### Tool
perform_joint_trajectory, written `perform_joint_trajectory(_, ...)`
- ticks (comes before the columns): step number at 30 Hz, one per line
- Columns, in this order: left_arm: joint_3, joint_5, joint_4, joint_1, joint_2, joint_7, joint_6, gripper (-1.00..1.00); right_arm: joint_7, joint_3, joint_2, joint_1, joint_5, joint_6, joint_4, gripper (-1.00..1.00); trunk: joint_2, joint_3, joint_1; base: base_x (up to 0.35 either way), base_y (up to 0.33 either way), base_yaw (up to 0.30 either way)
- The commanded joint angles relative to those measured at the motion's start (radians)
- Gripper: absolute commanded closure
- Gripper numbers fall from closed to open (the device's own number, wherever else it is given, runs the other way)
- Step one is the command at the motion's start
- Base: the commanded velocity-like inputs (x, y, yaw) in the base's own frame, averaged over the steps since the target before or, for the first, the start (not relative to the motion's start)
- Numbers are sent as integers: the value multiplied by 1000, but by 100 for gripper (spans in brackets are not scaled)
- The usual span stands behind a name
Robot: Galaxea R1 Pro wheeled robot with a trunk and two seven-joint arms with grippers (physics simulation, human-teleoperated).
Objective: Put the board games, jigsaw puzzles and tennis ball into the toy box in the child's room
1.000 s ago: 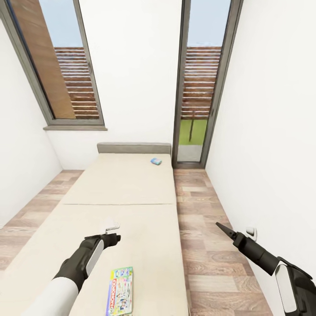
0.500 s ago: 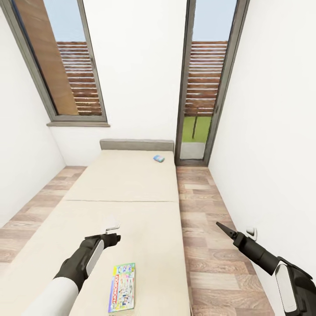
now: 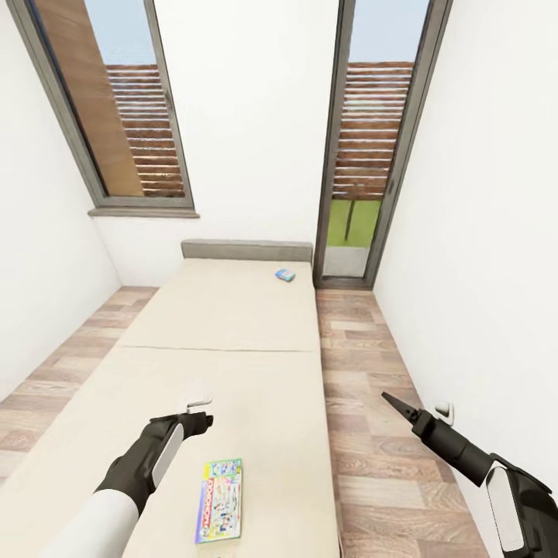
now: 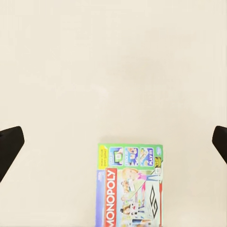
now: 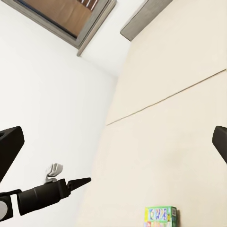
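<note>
The bed [image 3: 225, 364] is a cream mattress in two panels with a seam across it. A busy multicolour board game [image 3: 219, 500], lettered MONOPOLY, lies flat on its near panel; the box [image 4: 131, 187] also appears in the left wrist view and small in the right wrist view [image 5: 160, 217]. A small blue board game [image 3: 284, 275] lies at the far right corner by the grey headboard. My left gripper [image 3: 198, 408] hovers open over the mattress just beyond the multicolour box, its fingertips [image 4: 9, 144] wide apart. My right gripper [image 3: 391, 403] is open over the floor right of the bed.
A strip of wood-plank floor [image 3: 364, 403] runs between the bed and the white right wall, ending at a glass door [image 3: 363, 178]. A window [image 3: 116, 108] is at the far left. A small light piece near my right arm is part of my gripper.
The whole view has shifted: the bed and both boxes sit slightly higher and further right in the picture, so the camera moved. Both arms hold the same pose.
</note>
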Motion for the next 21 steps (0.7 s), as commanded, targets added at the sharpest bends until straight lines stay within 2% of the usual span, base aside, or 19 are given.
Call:
perform_joint_trajectory(1, -2, 11, -1, -1, 0, 8, 5, -100, 1, -1, 0, -1, -4, 6, 0, -100, -2, -4, 1, 0, 0, 69)
perform_joint_trajectory(16, -3, 12, -2, -1, -1, 8, 4, -100, 5, -3, 0, 4, -8, 3, 0, -100, -2, -26, 1, 0, 0, 16)
perform_joint_trajectory(21, -3, 11, -2, 0, 0, 8, 4, -100, 6, -4, 0, 7, -7, 2, 0, -100, -2, -28, 1, 0, 0, -155)
